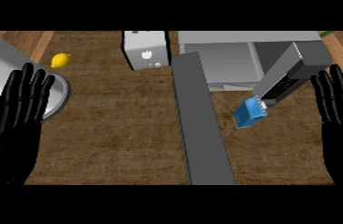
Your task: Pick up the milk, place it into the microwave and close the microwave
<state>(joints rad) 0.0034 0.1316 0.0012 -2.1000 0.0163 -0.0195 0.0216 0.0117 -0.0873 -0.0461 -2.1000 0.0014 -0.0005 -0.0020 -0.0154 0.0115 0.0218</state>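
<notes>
The milk (251, 112), a small blue carton with a white top, stands on the wooden counter just in front of the microwave's keypad panel (288, 78). The grey microwave (231, 60) sits at the back right with its cavity showing. Its door (201, 128) is swung wide open and runs as a long grey strip toward me down the middle of the counter. My right hand (330, 100) is open at the right edge, fingers up, a short way right of the milk and not touching it. My left hand (23, 109) is open at the left edge, fingers up.
A white toaster (145, 50) stands at the back, left of the microwave. A yellow lemon (61, 60) lies at the back left. The round grey base of a tall, pale cylinder is partly hidden behind my left hand. The open door splits the counter into left and right halves.
</notes>
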